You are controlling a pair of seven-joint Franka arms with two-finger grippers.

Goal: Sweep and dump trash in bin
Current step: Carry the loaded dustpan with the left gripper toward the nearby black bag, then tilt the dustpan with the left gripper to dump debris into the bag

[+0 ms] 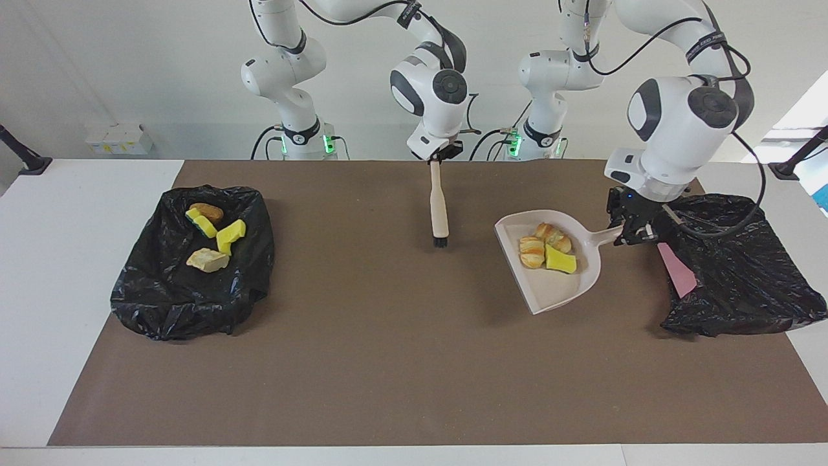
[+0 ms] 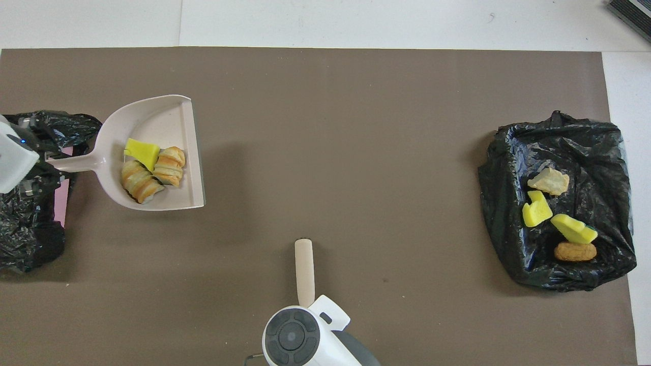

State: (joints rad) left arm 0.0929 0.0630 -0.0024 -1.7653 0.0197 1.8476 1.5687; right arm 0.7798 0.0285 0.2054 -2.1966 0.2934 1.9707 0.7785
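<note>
Left gripper (image 1: 629, 228) clamps dustpan (image 1: 553, 275) handle, raised beside black bin bag (image 1: 737, 272) | three trash scraps (image 1: 546, 249) in pan | right gripper (image 1: 442, 155) clamps brush (image 1: 439, 210), waiting | risk: tilting short of bag spills scraps onto mat.

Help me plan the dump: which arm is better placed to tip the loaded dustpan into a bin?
Left. Its tool grips the dustpan by the handle, raised beside the black bin at its end. The trash sits inside. The right tool holds the brush mid-table.
</note>
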